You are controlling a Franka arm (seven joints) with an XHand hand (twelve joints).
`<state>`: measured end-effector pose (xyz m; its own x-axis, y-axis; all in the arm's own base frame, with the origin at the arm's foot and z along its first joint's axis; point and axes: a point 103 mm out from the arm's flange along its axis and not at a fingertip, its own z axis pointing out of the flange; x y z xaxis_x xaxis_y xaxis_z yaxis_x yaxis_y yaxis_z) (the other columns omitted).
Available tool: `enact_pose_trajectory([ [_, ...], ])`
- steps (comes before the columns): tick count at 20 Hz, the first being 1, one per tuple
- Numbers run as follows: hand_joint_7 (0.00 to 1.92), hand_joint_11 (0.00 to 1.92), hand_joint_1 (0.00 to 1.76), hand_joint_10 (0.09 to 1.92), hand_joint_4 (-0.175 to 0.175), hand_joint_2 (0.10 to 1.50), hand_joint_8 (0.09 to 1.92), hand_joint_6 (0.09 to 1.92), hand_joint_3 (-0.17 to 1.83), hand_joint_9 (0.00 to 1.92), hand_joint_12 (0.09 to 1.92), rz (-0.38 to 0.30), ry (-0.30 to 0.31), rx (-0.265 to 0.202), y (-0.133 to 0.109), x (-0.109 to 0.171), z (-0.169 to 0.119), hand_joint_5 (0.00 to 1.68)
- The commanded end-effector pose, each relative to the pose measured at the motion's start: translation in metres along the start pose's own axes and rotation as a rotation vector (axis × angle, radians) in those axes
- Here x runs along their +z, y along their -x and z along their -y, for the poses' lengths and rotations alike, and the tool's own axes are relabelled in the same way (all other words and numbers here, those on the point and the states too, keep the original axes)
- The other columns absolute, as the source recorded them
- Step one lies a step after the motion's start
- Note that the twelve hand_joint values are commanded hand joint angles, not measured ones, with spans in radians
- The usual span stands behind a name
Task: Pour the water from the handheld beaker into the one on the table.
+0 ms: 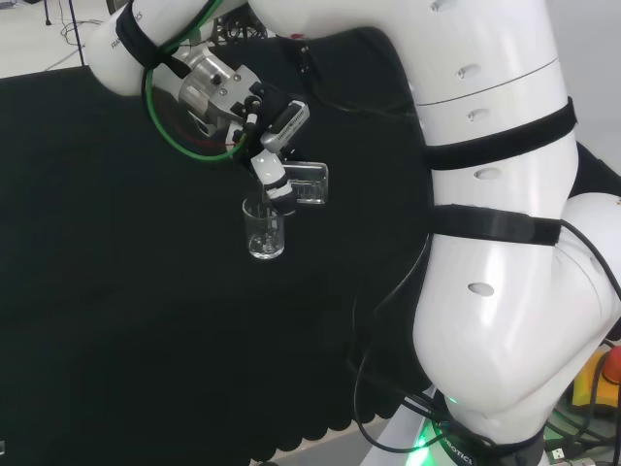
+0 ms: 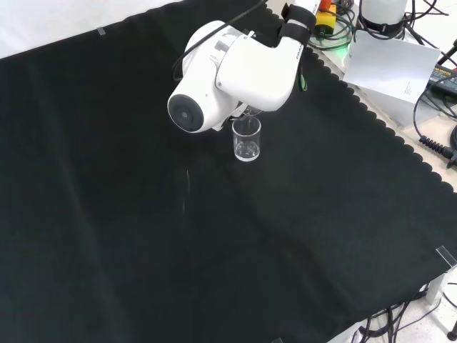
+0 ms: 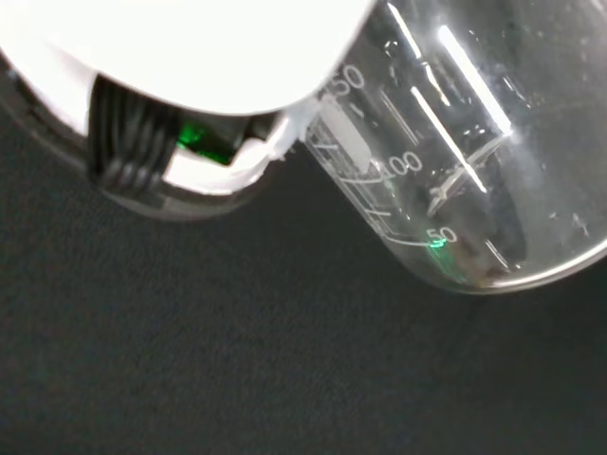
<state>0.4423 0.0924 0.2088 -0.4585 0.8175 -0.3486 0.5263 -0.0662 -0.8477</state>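
Your hand (image 1: 275, 167) is clamped on the tipped beaker (image 1: 309, 183) over the table beaker (image 1: 264, 229); the arm link (image 2: 228, 75) blocks your front view.

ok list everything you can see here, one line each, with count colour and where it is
held beaker: one, clear glass, tipped on its side in the hand, mouth above the standing beaker
standing beaker: one, clear glass, upright on the cloth near the middle
cloth: one, black, covering the bench
paper sheet: one, white, off the cloth's far right edge in the front view
cables: several, black, beside the cloth at the front view's right
arm: one, white, at the head view's right
hand: one, black and white, fingers curled round the held beaker
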Motion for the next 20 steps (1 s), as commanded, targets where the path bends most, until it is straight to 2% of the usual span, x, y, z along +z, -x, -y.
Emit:
enact_pose_trajectory([
  [1, 1.41, 1.48, 1.44, 0.09, -0.175, 0.54, 0.4, 0.28, 0.71, 1.68, 0.55, 0.01, -0.003, 0.002, 0.0002, 0.0006, -0.0002, 1.47],
  [20, 1.42, 1.48, 1.44, 0.09, -0.175, 0.54, 0.4, 0.28, 0.71, 1.68, 0.55, 0.02, -0.034, 0.014, -0.006, -0.0033, -0.0017, 1.47],
])
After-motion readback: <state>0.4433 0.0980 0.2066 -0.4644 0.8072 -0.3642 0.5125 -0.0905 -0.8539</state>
